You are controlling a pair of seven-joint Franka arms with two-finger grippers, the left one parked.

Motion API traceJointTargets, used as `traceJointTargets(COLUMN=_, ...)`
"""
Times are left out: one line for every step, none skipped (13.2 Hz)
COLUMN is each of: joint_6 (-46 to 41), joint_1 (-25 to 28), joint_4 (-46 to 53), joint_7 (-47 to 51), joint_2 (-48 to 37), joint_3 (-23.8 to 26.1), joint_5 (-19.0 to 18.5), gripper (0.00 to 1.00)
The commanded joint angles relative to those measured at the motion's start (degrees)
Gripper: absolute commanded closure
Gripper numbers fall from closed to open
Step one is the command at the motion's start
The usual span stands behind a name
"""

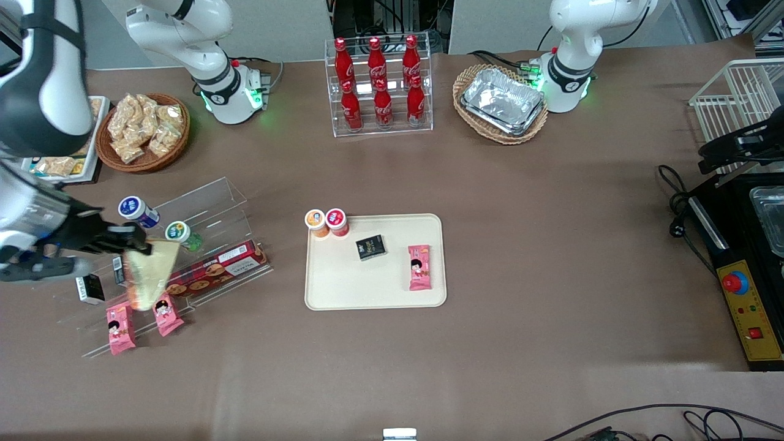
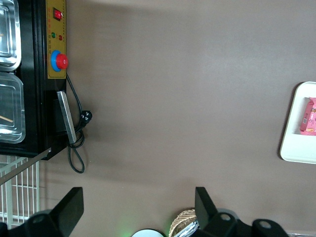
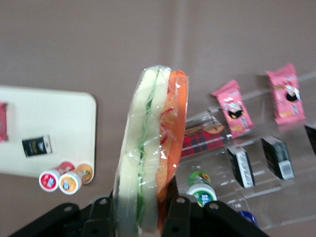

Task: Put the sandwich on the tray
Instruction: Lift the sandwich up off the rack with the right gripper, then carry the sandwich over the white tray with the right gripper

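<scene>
The sandwich (image 1: 148,272), a plastic-wrapped wedge of pale bread with green and orange-red filling, hangs in my right gripper (image 1: 136,244) above the clear acrylic shelf (image 1: 202,211) at the working arm's end of the table. In the right wrist view the sandwich (image 3: 150,153) stands between the two fingers of the gripper (image 3: 141,215), which press on its sides. The cream-beige tray (image 1: 343,285) lies flat at the table's middle, toward the parked arm from the gripper, and shows in the right wrist view (image 3: 59,126). It holds a pink packet (image 1: 419,267) and a black packet (image 1: 371,247).
Two small cups (image 1: 326,222) stand at the tray's corner. On the shelf are a long red biscuit box (image 1: 217,269), two pink packets (image 1: 142,323), two jars (image 1: 157,219) and small black boxes (image 1: 93,288). A wicker snack basket (image 1: 143,130) and a bottle rack (image 1: 380,86) stand farther from the camera.
</scene>
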Motion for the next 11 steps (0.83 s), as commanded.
traceJointTargets(joint_6=-0.92, joint_1=6.47, joint_4=2.36, joint_7=-7.95, joint_2=2.78, joint_3=-0.64, joint_5=-2.20, gripper=0.63)
traceJointTargets(joint_6=-0.74, joint_1=9.19, joint_4=2.45, joint_7=-9.62, joint_2=3.48, joint_3=-0.64, joint_5=-2.55, gripper=0.63)
traceJointTargets(joint_6=-0.74, joint_1=11.74, joint_4=3.49, joint_7=-11.21, joint_2=4.53, joint_3=-0.64, joint_5=-3.42, gripper=0.63)
traceJointTargets(joint_6=-0.83, joint_1=14.29, joint_4=5.24, joint_7=-11.66, joint_2=6.11, joint_3=-0.64, joint_5=-5.61, gripper=0.63)
traceJointTargets(joint_6=-0.83, joint_1=16.67, joint_4=6.83, joint_7=-12.01, joint_2=7.51, joint_3=-0.64, joint_5=-8.24, gripper=0.63)
traceJointTargets(joint_6=-0.74, joint_1=18.78, joint_4=7.19, joint_7=-12.01, joint_2=8.40, joint_3=-0.64, joint_5=-9.40, gripper=0.63)
traceJointTargets(joint_6=-0.65, joint_1=20.80, joint_4=7.28, joint_7=-12.71, joint_2=9.36, joint_3=-0.64, joint_5=-9.67, gripper=0.63)
traceJointTargets(joint_6=0.13, joint_1=22.47, joint_4=7.28, joint_7=-14.37, joint_2=10.42, joint_3=-0.72, joint_5=-9.76, gripper=0.63)
traceJointTargets(joint_6=2.31, joint_1=24.06, joint_4=7.28, joint_7=-17.43, joint_2=11.56, joint_3=-0.72, joint_5=-10.80, gripper=0.63)
traceJointTargets(joint_6=3.99, joint_1=25.73, joint_4=7.28, joint_7=-20.86, joint_2=12.70, joint_3=-0.72, joint_5=-13.16, gripper=0.63)
traceJointTargets(joint_6=5.31, joint_1=26.61, joint_4=7.28, joint_7=-23.07, joint_2=13.76, joint_3=-0.64, joint_5=-14.67, gripper=0.63)
